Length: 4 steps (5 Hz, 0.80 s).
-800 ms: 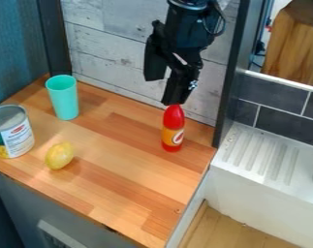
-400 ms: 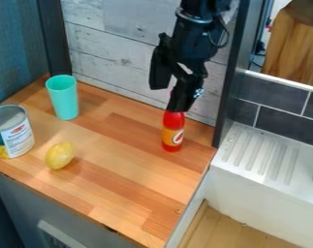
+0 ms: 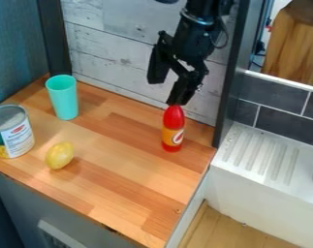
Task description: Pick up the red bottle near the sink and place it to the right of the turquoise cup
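A can stands at the table's front left corner, a lemon near the front edge, a cup by the back left corner. My pincer is apart above the upright bottle, unlifted near the back right corner; contact I can't tell.

The bottle is red with an orange-yellow label, and the cup is plain mint green. The can shows white, green and yellow around a silver-grey top. The lemon is yellow. Light and reddish-brown strips pattern the wooden counter. The plank wall is streaky pale grey; pale lines cross the dark grey tiles.
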Each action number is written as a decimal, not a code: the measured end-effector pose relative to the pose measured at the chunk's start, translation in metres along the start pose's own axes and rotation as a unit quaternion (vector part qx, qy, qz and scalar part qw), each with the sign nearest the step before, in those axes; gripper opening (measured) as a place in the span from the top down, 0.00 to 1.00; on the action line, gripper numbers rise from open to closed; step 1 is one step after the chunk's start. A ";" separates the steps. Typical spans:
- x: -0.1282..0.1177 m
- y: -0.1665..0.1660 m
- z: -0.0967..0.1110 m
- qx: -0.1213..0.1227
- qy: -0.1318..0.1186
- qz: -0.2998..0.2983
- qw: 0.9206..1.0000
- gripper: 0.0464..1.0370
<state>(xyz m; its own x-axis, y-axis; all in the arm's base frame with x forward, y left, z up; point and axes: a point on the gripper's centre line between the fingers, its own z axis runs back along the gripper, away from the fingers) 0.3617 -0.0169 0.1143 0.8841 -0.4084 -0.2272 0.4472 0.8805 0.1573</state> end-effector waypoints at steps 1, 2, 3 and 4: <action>0.005 0.000 -0.009 -0.005 0.017 0.008 1.000 0.03; 0.010 -0.001 -0.017 -0.012 0.029 0.016 0.999 0.07; 0.012 -0.001 -0.022 -0.016 0.029 0.025 0.999 0.32; 0.014 0.000 -0.023 -0.023 0.020 0.035 0.999 0.58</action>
<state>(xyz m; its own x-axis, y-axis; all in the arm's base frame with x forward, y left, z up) 0.3711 -0.0175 0.0893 0.9066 -0.3362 -0.2550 0.3766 0.9173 0.1294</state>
